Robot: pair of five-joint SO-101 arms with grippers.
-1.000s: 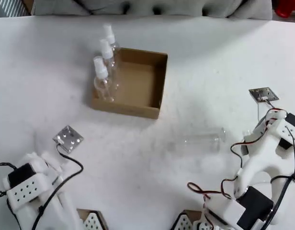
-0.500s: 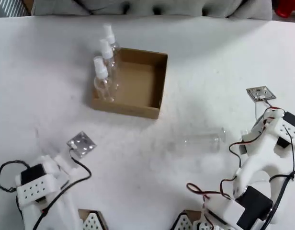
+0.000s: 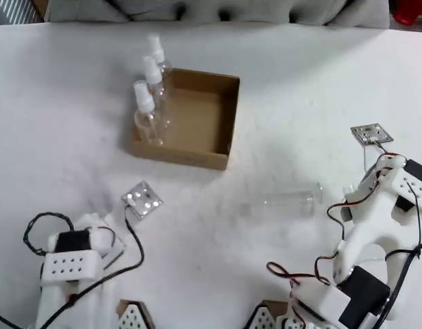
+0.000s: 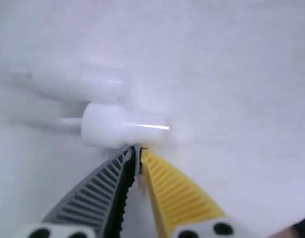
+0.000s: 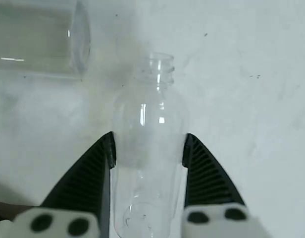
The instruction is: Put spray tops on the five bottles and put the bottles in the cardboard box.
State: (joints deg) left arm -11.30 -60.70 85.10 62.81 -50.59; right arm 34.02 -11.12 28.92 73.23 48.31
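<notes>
The left claw [image 4: 137,151], fully closed and empty, touches a white plastic spray top [image 4: 118,130] lying on the white table [image 4: 241,49]. The right claw [image 5: 148,141] clasps an uncapped clear plastic bottle [image 5: 150,114]. 3 capped bottles [image 3: 148,113] stand in the brown cardboard box [image 3: 197,154].

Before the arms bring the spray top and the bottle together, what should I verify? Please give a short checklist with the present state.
1. Left hand holds the spray top: not yet; closed and empty at the cap.
2. Right hand grips the open bottle: ok, pinched on both sides.
3. Its neck is free of any top: ok.
4. Cardboard box has room: ok; three capped bottles stand at one wall.
5. Lying bottle is clear of the arms' path: cannot tell.
</notes>
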